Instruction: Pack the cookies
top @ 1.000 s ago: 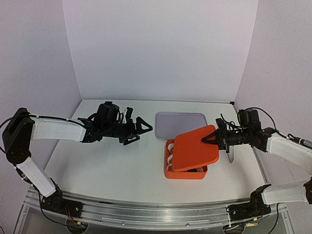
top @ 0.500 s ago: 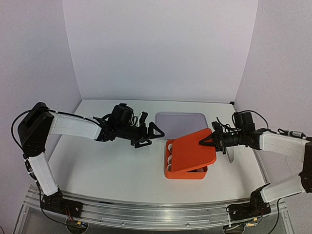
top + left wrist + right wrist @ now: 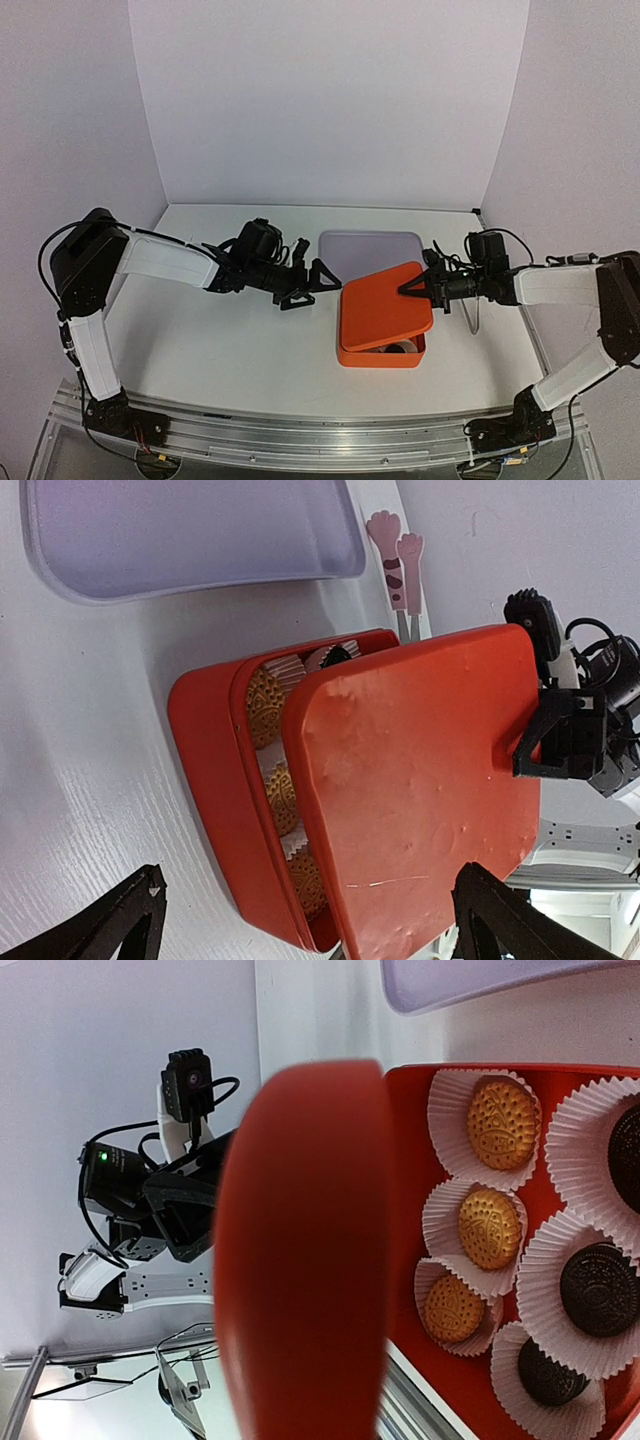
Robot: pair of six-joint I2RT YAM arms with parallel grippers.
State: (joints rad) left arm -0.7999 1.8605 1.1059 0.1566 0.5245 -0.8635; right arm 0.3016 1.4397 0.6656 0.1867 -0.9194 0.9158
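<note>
An orange-red box (image 3: 380, 355) sits right of centre. Inside it the cookies lie in white fluted paper cups: three golden ones (image 3: 489, 1227) in one row and dark ones (image 3: 598, 1288) in the row beside it. My right gripper (image 3: 412, 288) is shut on the right edge of the box's orange-red lid (image 3: 385, 305). The lid is tilted over the box and covers most of it. A gap under the lid along the box's left side shows the golden cookies (image 3: 282, 795). My left gripper (image 3: 310, 283) hangs open just left of the box, holding nothing.
A lavender tray (image 3: 370, 245) lies flat behind the box. Paw-tipped tongs (image 3: 398, 550) lie on the table to the box's right, near the right arm. White walls close in the back and both sides.
My left gripper has travelled right, from mid-table to just beside the box. My right gripper has brought the lid down and to the left, so it covers more of the box.
</note>
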